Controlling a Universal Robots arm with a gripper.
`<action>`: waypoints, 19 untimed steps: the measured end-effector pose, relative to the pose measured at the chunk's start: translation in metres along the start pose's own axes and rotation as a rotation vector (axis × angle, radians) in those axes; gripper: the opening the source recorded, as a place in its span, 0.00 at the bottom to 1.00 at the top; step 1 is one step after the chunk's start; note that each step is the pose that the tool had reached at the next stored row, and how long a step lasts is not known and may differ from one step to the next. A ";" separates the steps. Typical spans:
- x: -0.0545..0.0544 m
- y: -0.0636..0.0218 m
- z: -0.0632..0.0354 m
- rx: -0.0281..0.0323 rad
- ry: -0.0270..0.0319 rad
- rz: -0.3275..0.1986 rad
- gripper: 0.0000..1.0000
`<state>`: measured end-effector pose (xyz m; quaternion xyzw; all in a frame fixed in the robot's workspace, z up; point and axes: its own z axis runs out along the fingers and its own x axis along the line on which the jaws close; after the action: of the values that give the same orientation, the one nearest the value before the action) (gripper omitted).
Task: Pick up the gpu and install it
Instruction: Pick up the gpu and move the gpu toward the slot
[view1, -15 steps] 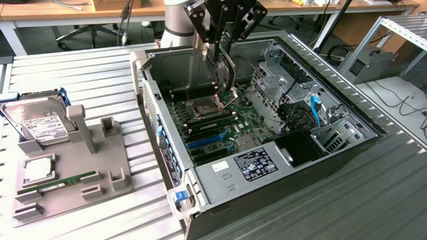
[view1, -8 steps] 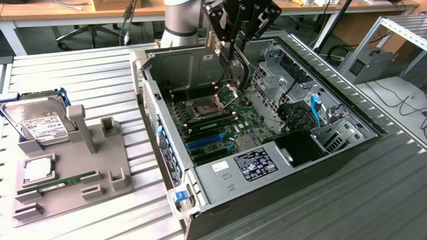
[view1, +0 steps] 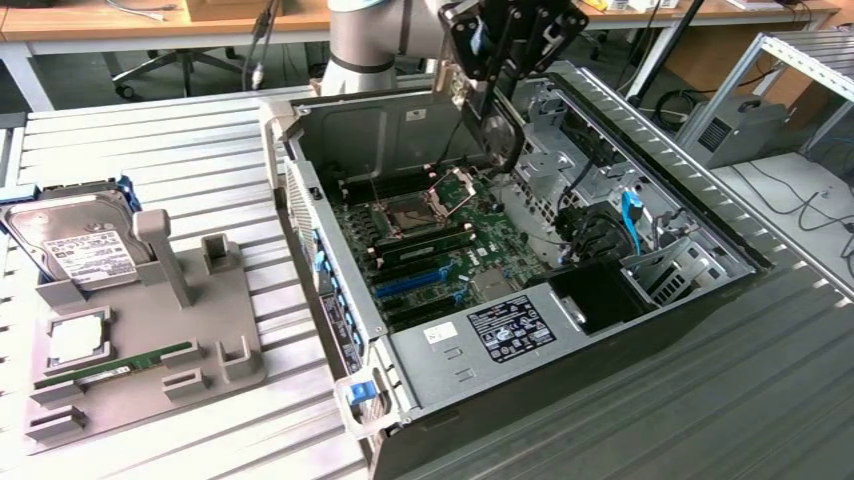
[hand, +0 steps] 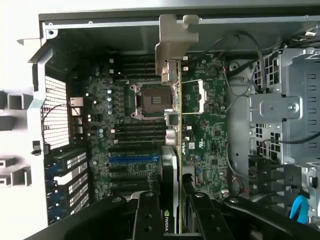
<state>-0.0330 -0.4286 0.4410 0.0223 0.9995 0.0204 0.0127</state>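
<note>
The pick-up half of the job is looking done, and the install half is not. The big grey sheet-metal computer case (view1: 360, 130) is lying open on its side on the ribbed silvery metal table (view1: 160, 150). The gpu (view1: 497, 130) is hanging in the air over the case's open interior, well apart from the board below. It is a thin flat card with a black face, a dark circuit board and a silvery-tan metal bracket at one end.

Inside the case, the green, densely studded motherboard (view1: 441, 250) is showing its rows of long dark slots unfilled. Nothing is sitting in the glossy blue plastic slot (hand: 132, 158) either. Seating the card is what is remaining, and it seems to be hanging edge-down crosswise to the slot rows, though the exact slot is hard to judge.

At the exterior view's left, the moulded grey plastic fixture (view1: 134, 390) is carrying a silver, white-labelled hard drive (view1: 80, 250) and a narrow green RAM stick (view1: 114, 362).

The black, jointed metal gripper (hand: 173, 210) is clamping the card's two flat faces, its fingers drawn in to a narrow gap.
</note>
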 end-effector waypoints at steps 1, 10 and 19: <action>-0.005 0.0002 0.0001 0.0000 0.0000 0.000 0.27; -0.031 0.0014 0.0008 -0.0001 0.0000 0.000 0.27; -0.057 0.0025 0.0015 -0.0001 0.0000 0.000 0.27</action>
<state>0.0237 -0.4285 0.4410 0.0223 0.9995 0.0204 0.0128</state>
